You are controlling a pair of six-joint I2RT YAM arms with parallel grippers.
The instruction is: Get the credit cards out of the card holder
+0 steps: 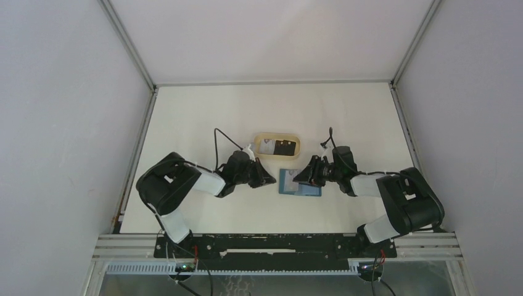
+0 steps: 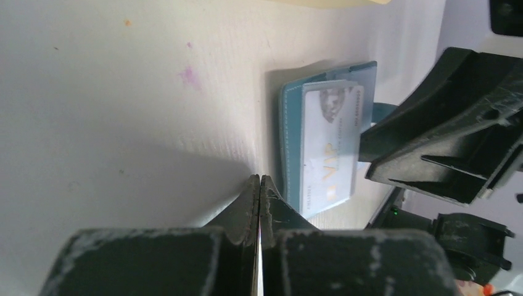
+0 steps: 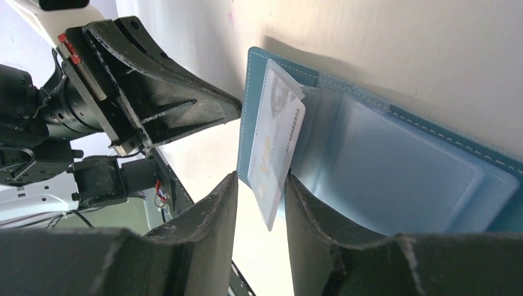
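The teal card holder lies open on the table between my grippers. A white card marked VIP sticks partly out of its left pocket, its free edge lifted. My right gripper is open, and the card's lower corner hangs between its fingers, against the right one. My left gripper is shut and empty, its tips on the table just beside the holder's left edge. The same card shows in the left wrist view. A white card and a black card lie in the tan tray.
The tan oval tray stands just behind the card holder. Grey enclosure walls stand on both sides and at the back. My left gripper shows close to the holder in the right wrist view.
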